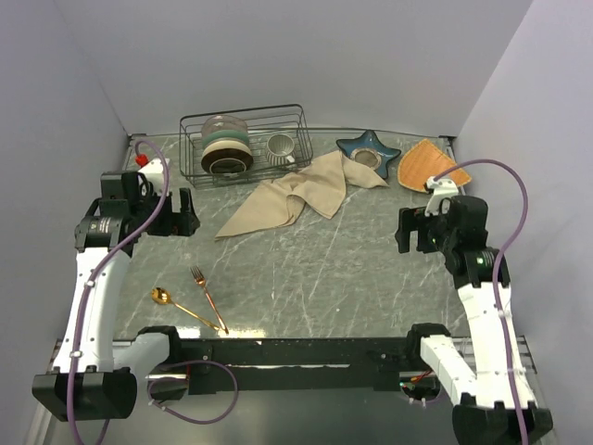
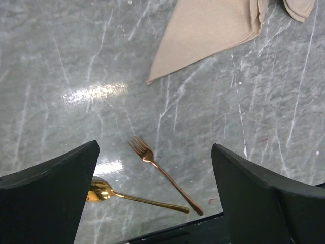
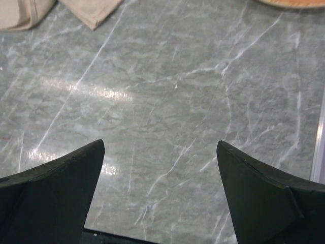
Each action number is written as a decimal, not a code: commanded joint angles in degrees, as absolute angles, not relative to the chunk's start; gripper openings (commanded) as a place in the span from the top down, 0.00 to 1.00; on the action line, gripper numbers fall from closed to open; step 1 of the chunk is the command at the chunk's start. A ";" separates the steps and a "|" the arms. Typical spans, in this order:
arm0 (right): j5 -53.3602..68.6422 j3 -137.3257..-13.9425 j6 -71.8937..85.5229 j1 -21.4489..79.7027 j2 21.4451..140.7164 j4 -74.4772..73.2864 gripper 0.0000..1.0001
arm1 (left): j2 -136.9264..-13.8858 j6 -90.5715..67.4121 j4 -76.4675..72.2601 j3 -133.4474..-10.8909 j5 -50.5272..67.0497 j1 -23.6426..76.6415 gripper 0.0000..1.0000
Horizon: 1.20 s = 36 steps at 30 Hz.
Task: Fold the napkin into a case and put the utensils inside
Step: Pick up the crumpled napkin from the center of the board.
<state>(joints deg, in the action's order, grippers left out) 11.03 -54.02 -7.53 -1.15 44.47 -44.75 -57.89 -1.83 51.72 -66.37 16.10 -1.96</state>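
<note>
The napkin [image 1: 296,193] lies rumpled and not yet folded on the far middle of the table [image 1: 352,278]. One long pointed corner reaches toward the near left, and its far right part touches the blue star-shaped dish [image 1: 368,148]. In the left wrist view that pointed corner lies flat on the marble, well apart from the cutlery. The gold fork [image 1: 209,298] and gold spoon [image 1: 183,308] lie on the bare surface near the table's near left edge. Their heads are spread apart and their handle ends come almost together in a narrow V; whether the ends touch cannot be told. The spoon is on the left, bowl up, and the fork's tines point toward the napkin. Behind the napkin's left side stands a wire rack [image 1: 190,148] with stacked dishes [image 1: 227,144] and a ribbed cup [image 1: 281,148] in it. An orange mat [image 1: 428,165] lies at the far right, just beside the star-shaped dish. The left gripper [image 1: 171,218] hangs above the table's left side with its jaws wide apart and nothing between them; its wrist camera looks down on the fork and spoon between the two dark fingers. The right gripper [image 1: 417,232] hangs above the right side, its jaws likewise spread wide and empty over bare marble, with the napkin's edge at the top of its view.
</note>
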 commanded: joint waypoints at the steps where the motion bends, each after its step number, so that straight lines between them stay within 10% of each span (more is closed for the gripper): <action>1: 14.23 -58.61 -8.44 -1.32 48.24 -48.33 0.00 | -58.35 4.47 49.75 -69.60 16.87 -1.76 0.01; 16: 24.08 -58.97 -4.57 -1.32 56.94 -47.55 0.00 | -84.97 6.77 41.14 -83.40 15.29 21.35 0.01; 25: 25.14 -58.89 -4.04 -1.41 59.67 -47.02 0.00 | -107.65 7.20 40.69 -101.06 14.86 28.82 0.26; 36: 25.66 -59.15 -3.78 -1.76 60.12 -47.37 0.00 | -120.49 13.79 36.66 -107.67 5.55 32.16 0.32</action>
<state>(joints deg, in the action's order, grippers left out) 24.95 -58.06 -4.27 -1.17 60.40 -48.49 -119.24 9.65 39.75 -105.36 10.61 31.16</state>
